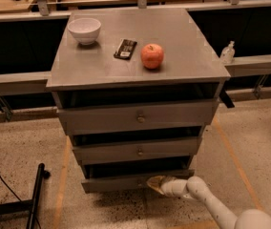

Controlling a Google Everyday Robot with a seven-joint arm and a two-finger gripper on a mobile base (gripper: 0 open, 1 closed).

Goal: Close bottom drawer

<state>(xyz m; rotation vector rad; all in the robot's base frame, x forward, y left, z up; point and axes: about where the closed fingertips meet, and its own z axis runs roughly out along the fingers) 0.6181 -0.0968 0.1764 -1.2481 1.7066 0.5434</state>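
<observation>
The bottom drawer (pixel 111 182) is the lowest of the grey cabinet's three drawers, with a slim grey front. It stands pulled out a little, a dark gap showing above its panel. My gripper (pixel 153 183) sits at the end of a white arm coming in from the lower right, and its tip rests against the drawer's front near the centre, just right of the knob. The middle drawer (pixel 138 150) and top drawer (pixel 135 117) sit above it, each slightly out.
On the cabinet top (pixel 88 70) are a white bowl (pixel 84 30), a dark snack bar (pixel 125 48) and a red apple (pixel 152 56). A black stand leg (pixel 35 194) lies on the speckled floor at the left. A small bottle (pixel 227 52) stands on the rail at right.
</observation>
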